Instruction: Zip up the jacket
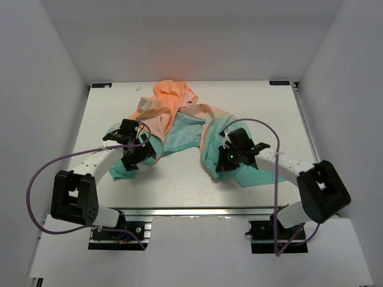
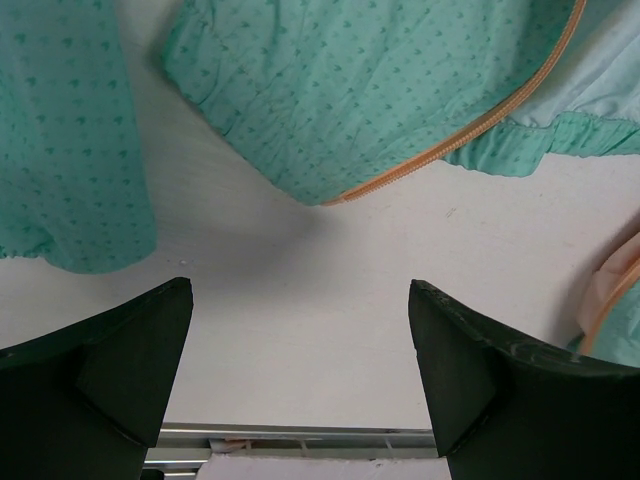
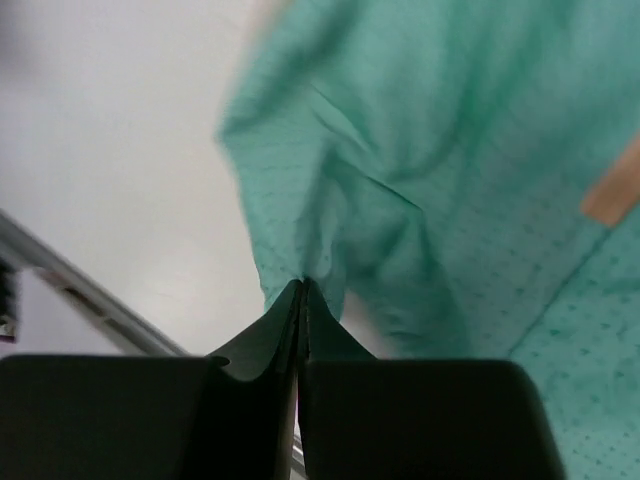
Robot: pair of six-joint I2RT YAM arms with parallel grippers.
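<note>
Right wrist view: my right claw (image 3: 300, 292) is pressed together, its tips pinching a fold of teal cloth on the jacket (image 3: 440, 150). From there the jacket spreads away across the table (image 1: 179, 185), teal part nearest me, peach hood (image 1: 170, 92) farthest. My left claw (image 2: 300, 330) hangs spread wide, holding nothing, above bare table; the orange zipper (image 2: 470, 135) lies just ahead of it, slanting up to the right. I judge the left arm nearer that zipper's lower end, so it should reach forward.
</note>
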